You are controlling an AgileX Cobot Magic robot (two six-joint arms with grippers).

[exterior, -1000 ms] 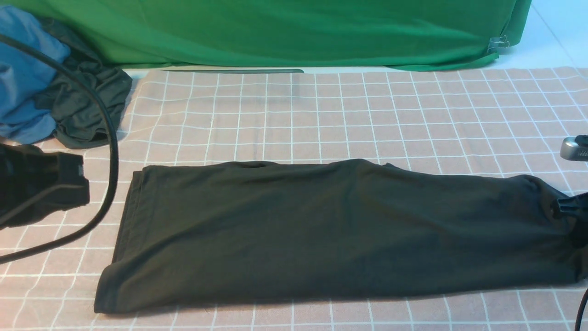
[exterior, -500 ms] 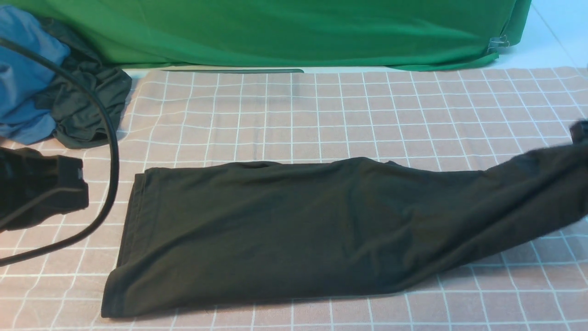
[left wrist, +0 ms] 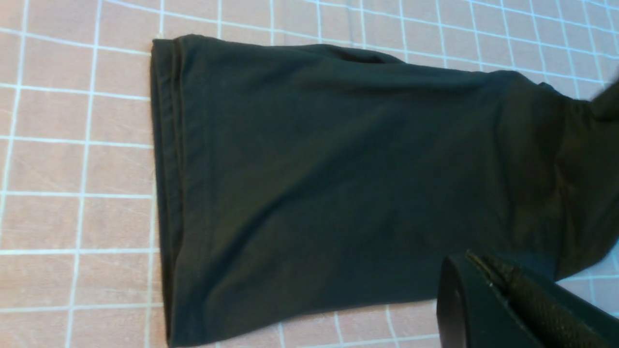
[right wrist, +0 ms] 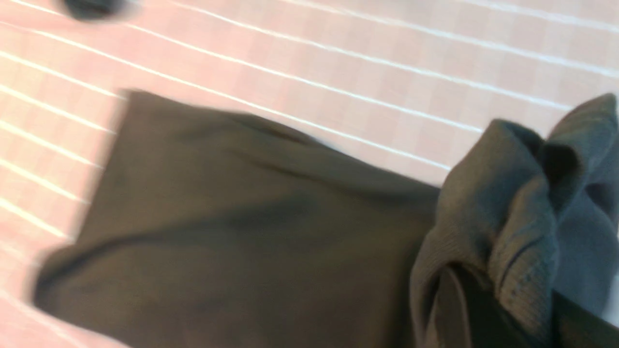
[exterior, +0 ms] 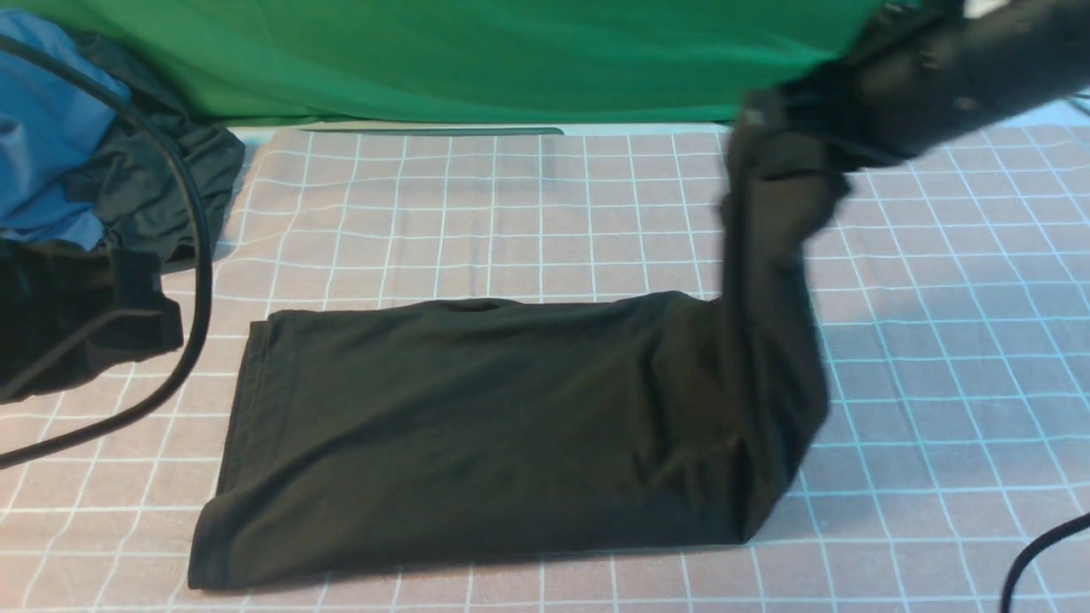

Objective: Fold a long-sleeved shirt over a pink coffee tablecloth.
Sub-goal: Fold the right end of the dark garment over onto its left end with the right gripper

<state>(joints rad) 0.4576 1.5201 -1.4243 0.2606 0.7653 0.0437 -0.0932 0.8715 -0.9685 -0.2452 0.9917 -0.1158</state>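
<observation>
The long-sleeved shirt point(exterior: 477, 426), black and folded into a long band, lies across the pink coffee tablecloth point(exterior: 545, 221). Its right end rises steeply off the cloth to my right gripper point(exterior: 771, 149), which is shut on a bunch of the fabric and blurred by motion. In the right wrist view the gathered, ribbed edge of the shirt point(right wrist: 512, 227) wraps round that gripper point(right wrist: 503, 309). My left gripper point(exterior: 94, 319) hovers left of the shirt's hem, apart from it. In the left wrist view its jaws point(left wrist: 476, 258) are pressed together with nothing between them, over the shirt point(left wrist: 338, 169).
A bright green cloth point(exterior: 511, 60) hangs along the back. A blue garment point(exterior: 43, 128) and a smaller dark garment point(exterior: 170, 196) are bunched at the back left. A black cable point(exterior: 203, 255) loops over the left side; another cable point(exterior: 1035, 553) shows at the front right.
My right gripper has lifted the shirt's right end high and carried it leftward, so the right third now stands up off the cloth. The left arm has barely moved.
</observation>
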